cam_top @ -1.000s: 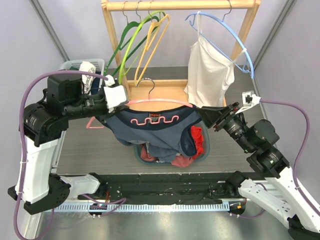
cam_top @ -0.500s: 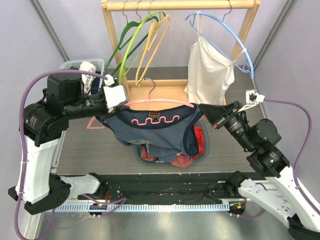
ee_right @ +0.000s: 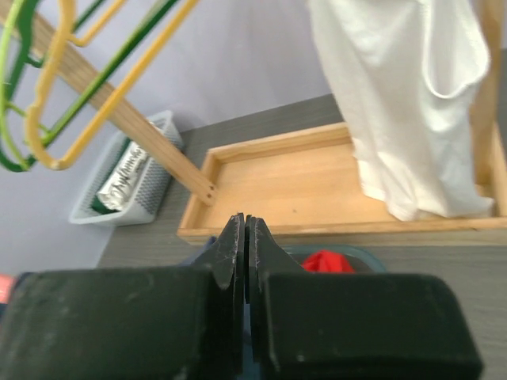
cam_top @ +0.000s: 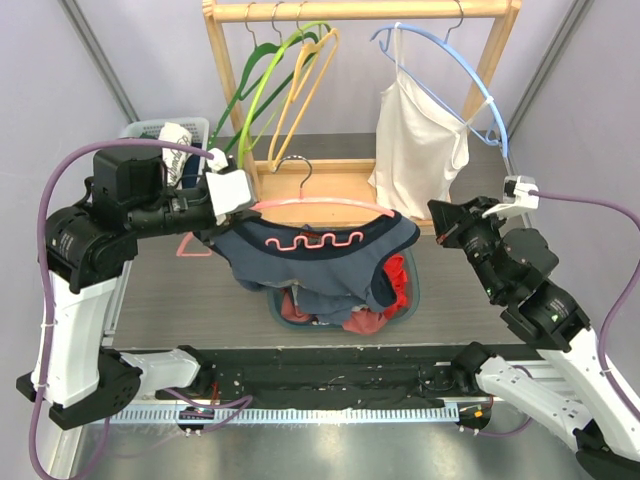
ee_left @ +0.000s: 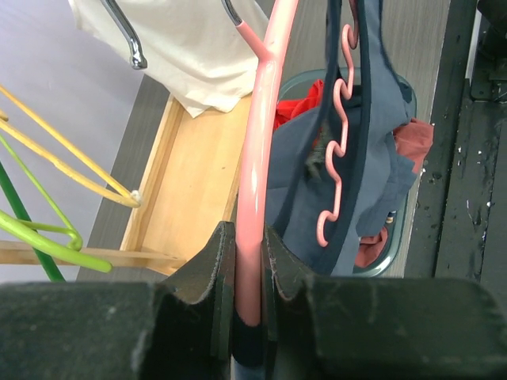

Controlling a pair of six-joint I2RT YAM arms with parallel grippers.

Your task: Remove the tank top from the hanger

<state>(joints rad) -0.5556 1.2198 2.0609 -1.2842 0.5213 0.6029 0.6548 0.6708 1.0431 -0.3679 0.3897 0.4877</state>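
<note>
A navy tank top (cam_top: 320, 262) hangs on a pink hanger (cam_top: 320, 204) above a teal basket (cam_top: 412, 300), with the hanger's wavy bar showing in front of it. My left gripper (cam_top: 248, 205) is shut on the hanger's left arm. In the left wrist view the pink bar (ee_left: 265, 119) runs up from between that gripper's (ee_left: 243, 237) fingers, and the tank top (ee_left: 372, 142) hangs to its right. My right gripper (cam_top: 437, 210) is shut a little to the right of the tank top's right shoulder. In the right wrist view this gripper (ee_right: 245, 226) has its fingers pressed together, with nothing seen between them.
A wooden rack (cam_top: 360, 10) at the back carries green and yellow hangers (cam_top: 270, 90) and a white top (cam_top: 415, 140) on a blue hanger (cam_top: 470, 70). Its wooden base tray (ee_right: 301, 186) lies behind the teal basket of clothes. A white mesh bin (cam_top: 165, 130) stands at the back left.
My right gripper, open at the hanger's right end a second ago, shut there and has drawn back to the right. The left gripper and hanger have stayed put.
</note>
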